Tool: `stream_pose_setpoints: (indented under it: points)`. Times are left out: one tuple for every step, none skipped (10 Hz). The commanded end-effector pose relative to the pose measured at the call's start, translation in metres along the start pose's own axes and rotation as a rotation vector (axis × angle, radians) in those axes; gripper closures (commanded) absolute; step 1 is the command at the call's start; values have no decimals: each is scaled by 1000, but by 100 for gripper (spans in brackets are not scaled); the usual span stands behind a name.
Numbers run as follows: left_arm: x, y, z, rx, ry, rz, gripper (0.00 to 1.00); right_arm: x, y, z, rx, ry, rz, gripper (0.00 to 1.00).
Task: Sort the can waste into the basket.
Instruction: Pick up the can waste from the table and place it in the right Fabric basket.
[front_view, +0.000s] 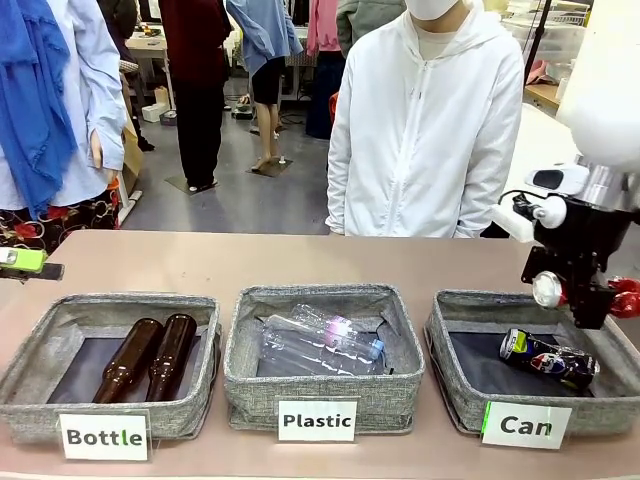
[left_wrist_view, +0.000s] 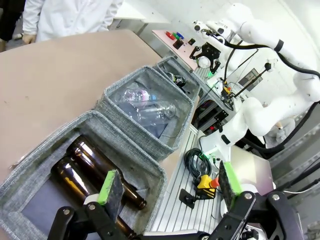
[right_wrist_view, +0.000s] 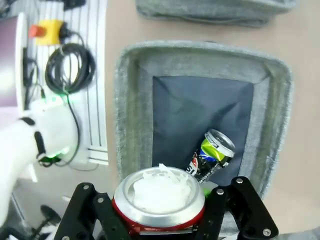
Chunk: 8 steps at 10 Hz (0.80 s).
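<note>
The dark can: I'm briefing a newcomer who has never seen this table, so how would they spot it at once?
Three grey fabric baskets stand in a row; go to the one labelled "Can", at the robot's right end. The dark can lies on its side on that basket's dark floor. It is blue-black with a yellow-green end, unlike the red can gripped in the right tool above.

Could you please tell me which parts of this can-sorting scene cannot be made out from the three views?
- Red can: in the right wrist view the right end effector covers its sides, and the bottom edge crops it.
- Dark blue can: its print is too small to read, and the red can hides its lower end.
- Left end effector: the front view's left edge cuts it off.
- Brown bottles: in the left wrist view a finger covers part of them.
</note>
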<state>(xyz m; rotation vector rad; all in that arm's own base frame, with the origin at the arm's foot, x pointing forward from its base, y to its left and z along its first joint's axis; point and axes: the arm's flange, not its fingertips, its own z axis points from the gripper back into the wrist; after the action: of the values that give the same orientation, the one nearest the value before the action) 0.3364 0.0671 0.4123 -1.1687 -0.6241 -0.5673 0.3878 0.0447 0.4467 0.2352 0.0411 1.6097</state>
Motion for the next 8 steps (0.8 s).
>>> stream_pose_setpoints:
  points:
    - [-2,-2,1,-6,1,-9,0,-13,1,6,-8,-22,25,100]
    - [-2,-2,1,-6,1,-9,0,-14,0,6,-10,-25,23,100]
    - [-2,-2,1,-6,1,-9,0,-15,0,6,-13,-22,20,100]
    - [-2,-2,1,-6,1,-9,0,-14,-1,7,-12,-25,22,100]
    - [-2,-2,1,-6,1,-9,0,-14,-4,7,-12,-27,26,44]
    - [-2,-2,1,-6,1,-9,0,-13,-5,7,-8,-27,29,45]
    - [-2,-2,1,-6,1,-9,0,-14,-6,8,2,-37,29,0]
    - [-2,-2,1,-6,1,-9,0,-14,-8,7,2,-40,17,41]
